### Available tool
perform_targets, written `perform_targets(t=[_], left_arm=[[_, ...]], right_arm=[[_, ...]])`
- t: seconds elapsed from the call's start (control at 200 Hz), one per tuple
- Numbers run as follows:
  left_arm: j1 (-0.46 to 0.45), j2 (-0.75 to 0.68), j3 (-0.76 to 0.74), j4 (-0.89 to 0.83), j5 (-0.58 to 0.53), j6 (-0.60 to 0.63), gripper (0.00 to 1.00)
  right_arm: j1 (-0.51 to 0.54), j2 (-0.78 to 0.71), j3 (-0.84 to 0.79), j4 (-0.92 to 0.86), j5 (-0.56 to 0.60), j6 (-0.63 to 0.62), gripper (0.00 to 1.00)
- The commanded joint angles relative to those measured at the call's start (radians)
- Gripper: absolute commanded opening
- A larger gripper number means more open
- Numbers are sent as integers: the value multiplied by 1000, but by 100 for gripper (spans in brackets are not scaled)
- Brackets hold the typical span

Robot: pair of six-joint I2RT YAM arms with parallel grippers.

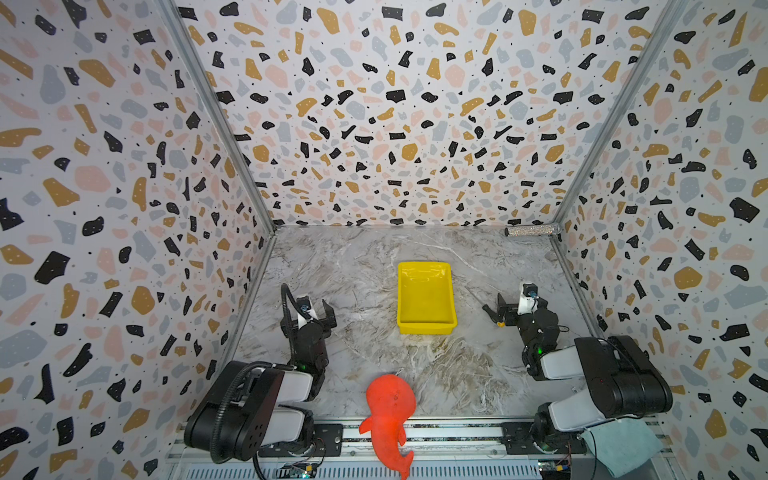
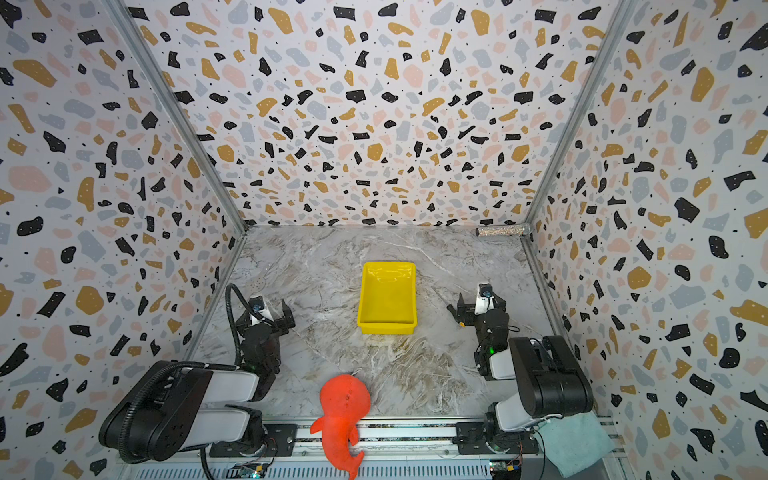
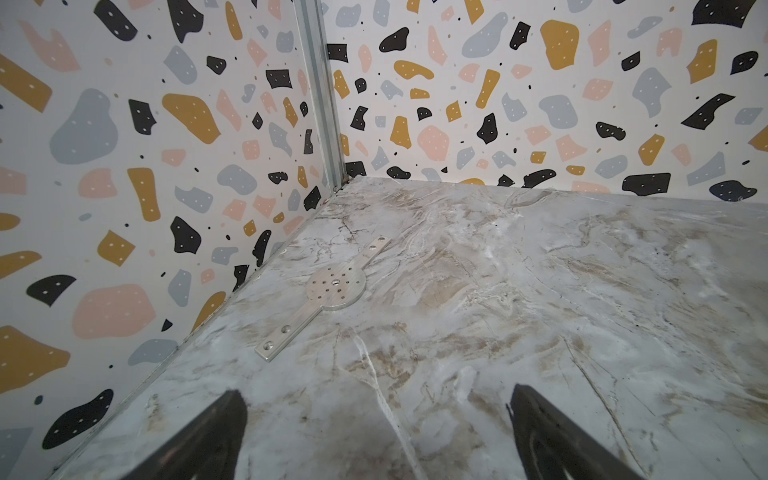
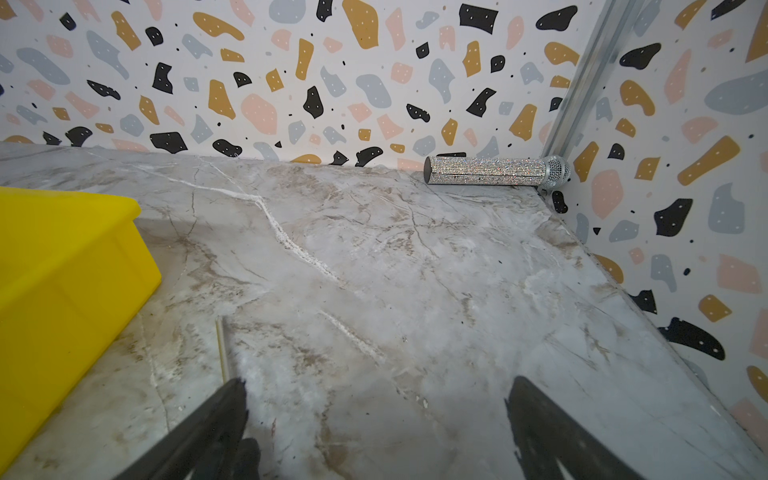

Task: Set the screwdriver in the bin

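Note:
The yellow bin (image 1: 426, 327) (image 2: 386, 328) stands in the middle of the marble table, and one corner of it shows in the right wrist view (image 4: 62, 257). The screwdriver (image 1: 493, 316) (image 2: 455, 316) lies on the table to the right of the bin, its yellow cap toward the front and its shaft pointing to the far left. My right gripper (image 1: 519, 309) (image 4: 378, 384) is open just right of it. The thin shaft (image 4: 223, 349) runs under one fingertip, and nothing lies between the fingers. My left gripper (image 1: 309, 320) (image 3: 376, 392) hovers open and empty near the left wall.
A glittery silver microphone (image 1: 532, 230) (image 4: 486, 170) lies in the far right corner. An orange plush whale (image 1: 388, 411) hangs over the front rail. A flat metal plate (image 3: 332, 286) lies by the left wall. A teal cloth (image 1: 619, 449) sits beside the right arm's base. Patterned walls enclose three sides.

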Motion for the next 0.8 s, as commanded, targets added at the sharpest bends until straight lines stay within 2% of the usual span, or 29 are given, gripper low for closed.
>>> perform_targets(t=[0.0,0.29,0.355,0.41,0.456,0.496,0.556,0.606,0.656,0.716,0.746,0.796], left_arm=[[5,-14,12,53,9,-10,100],[5,-16,10,55,10,-10,100],[5,-43,3,62,68,16,100],[4,-102,28,-35,143,49,100],[4,-185,102,-265,182,57,100],[2,-246,194,-488,180,50,100],[-3,-302,295,-725,156,-38,100],[-5,-346,338,-848,201,-99,100],[-17,-401,344,-910,278,-125,100],[-53,-479,320,-1014,274,-169,100],[-66,-526,306,-1051,239,-237,100],[-70,-585,263,-1121,220,-355,100]], right_arm=[[-8,-16,15,-4,-11,-4,99],[-15,-20,8,3,-28,-1,99],[-11,-38,-23,50,-9,0,99],[4,-108,-57,56,57,6,99],[33,-194,-67,1,123,5,99],[67,-278,-51,-110,196,12,99],[128,-427,33,-421,272,16,99],[165,-527,123,-711,298,62,99],[191,-608,191,-904,304,128,99],[199,-673,245,-1105,279,263,99],[197,-700,267,-1267,267,387,99],[196,-735,250,-1422,293,556,99]])
